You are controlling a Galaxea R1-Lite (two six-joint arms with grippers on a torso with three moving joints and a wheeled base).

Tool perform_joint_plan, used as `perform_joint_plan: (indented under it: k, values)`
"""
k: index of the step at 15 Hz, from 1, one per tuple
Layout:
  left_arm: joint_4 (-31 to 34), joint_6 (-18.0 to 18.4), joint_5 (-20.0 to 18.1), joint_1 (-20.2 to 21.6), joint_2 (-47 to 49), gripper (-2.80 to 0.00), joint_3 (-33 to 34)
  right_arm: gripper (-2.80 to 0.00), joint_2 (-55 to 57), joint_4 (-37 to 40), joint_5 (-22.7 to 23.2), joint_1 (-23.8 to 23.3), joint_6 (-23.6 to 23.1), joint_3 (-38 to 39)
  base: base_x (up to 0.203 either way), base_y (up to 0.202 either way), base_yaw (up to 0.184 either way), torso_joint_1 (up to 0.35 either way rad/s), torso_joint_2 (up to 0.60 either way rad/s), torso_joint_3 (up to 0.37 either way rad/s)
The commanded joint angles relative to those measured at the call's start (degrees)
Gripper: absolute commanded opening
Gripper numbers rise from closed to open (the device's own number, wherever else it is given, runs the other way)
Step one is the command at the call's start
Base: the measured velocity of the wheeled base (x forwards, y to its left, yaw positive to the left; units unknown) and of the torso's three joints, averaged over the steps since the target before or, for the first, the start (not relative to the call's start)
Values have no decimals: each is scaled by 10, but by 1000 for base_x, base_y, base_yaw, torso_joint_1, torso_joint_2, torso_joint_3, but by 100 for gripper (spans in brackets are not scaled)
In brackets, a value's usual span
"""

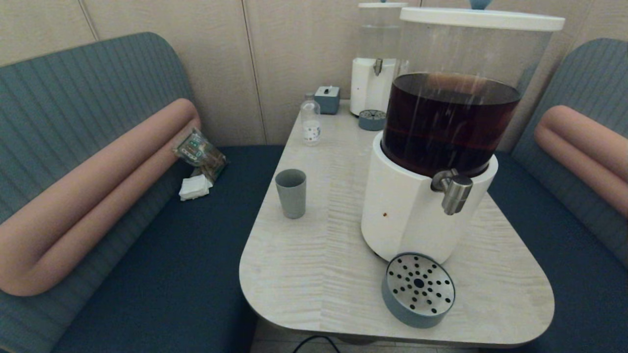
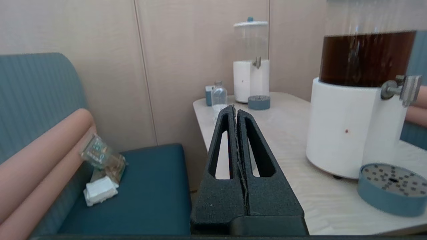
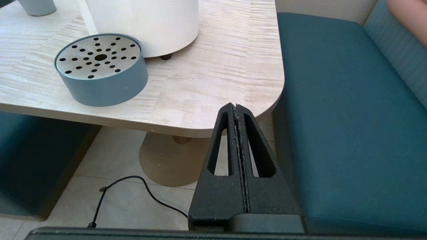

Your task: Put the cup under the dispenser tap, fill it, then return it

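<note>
You had both pincers pressed together — the cup (image 1: 291, 192) looked light, rigid, smooth; take it mid-wall.

Booth nook. Beige panelled wall (image 1: 274, 59) behind, w/ thin vertical seams. Pale wood-grain table (image 1: 314, 274), rounded corners, on a round beige pedestal base (image 3: 163, 160). Teal ribbed sofa backrest (image 1: 73, 93) on robot's left, w/ salmon-pink bolster (image 1: 93, 196) folded along it; dark blue seat cushion (image 1: 181, 274) below. Matching backrest (image 1: 593, 88), pink bolster (image 1: 584, 147) and seat (image 3: 347, 116) on right side. Floor: light tiles (image 3: 110, 200), black cable (image 3: 133, 193) lying across them. Soft, even indoor light.
</note>
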Motion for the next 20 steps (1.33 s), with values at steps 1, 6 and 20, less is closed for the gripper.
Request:
perform_joint_plan:
  k: [1,6,20]
  values:
    - [5,0,0,0,-14,-280,7,-280,1,0,1,0,0,0,0,0,0,0,0,0]
    - [48,12,10,-4,-53,-280,5,-280,1,0,1,0,0,0,0,0,0,0,0,0]
    - [354,61,43,-11,-152,-280,7,-280,0,0,0,0,0,0,0,0,0,0,0,0]
